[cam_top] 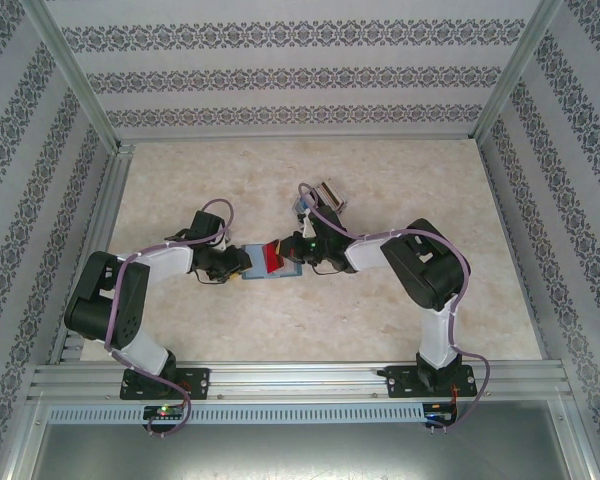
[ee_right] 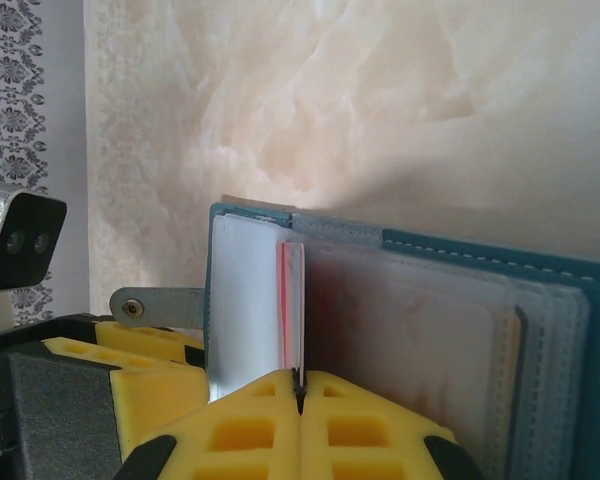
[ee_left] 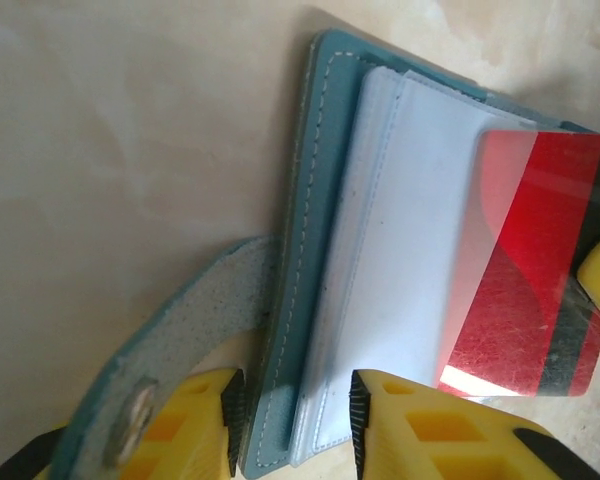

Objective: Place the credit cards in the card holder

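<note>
Right pincer (ee_right: 300,395) pinches red card (ee_left: 540,270) edge-on; left pincer (ee_left: 290,412) clamps card holder (ee_left: 325,200), centre of worktop (cam_top: 180,330). Align card with clear sleeve (ee_right: 410,340) mouth, slide slowly; holder must not shift.

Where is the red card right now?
The red card is near the middle of the top view, pinched on edge in the right hand, just over the open blue card holder.

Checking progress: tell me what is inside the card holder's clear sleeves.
The frosted sleeves of the card holder look mostly empty; a tan edge shows in one. The red card, pinched by the right gripper, meets them, but whether it is inside is hidden.
</note>
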Controlling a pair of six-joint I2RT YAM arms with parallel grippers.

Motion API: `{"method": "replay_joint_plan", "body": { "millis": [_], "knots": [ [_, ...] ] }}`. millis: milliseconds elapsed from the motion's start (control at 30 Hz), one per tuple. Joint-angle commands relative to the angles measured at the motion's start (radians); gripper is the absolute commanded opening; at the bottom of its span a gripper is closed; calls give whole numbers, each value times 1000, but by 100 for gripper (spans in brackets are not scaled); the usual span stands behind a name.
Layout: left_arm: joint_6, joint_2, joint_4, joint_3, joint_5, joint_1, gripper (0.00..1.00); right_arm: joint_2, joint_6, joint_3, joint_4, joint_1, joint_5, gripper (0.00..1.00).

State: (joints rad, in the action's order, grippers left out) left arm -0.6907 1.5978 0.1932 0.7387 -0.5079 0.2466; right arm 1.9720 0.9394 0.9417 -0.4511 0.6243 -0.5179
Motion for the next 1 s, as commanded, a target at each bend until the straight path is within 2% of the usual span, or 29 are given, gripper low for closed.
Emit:
{"method": "replay_joint_plan", "body": {
  "millis": [0, 500, 733, 867, 967],
  "knots": [
    [-19, 12, -54, -28, -30, 2, 33, 22, -23, -20, -30, 15, 63, 3],
    [-50, 1, -103, -62, -47, 5, 21, 31, -35, 1, -11, 62, 120, 4],
    [-56, 3, -113, -62, -50, 8, 21, 57, -37, 40, 31, 99, 143, 6],
    [-62, 1, -118, -61, -52, 10, 21, 56, -52, 58, 59, 115, 157, 8],
    [-62, 2, -115, -59, -52, 11, 21, 36, -78, 68, 96, 116, 172, 14]
  ]
}}
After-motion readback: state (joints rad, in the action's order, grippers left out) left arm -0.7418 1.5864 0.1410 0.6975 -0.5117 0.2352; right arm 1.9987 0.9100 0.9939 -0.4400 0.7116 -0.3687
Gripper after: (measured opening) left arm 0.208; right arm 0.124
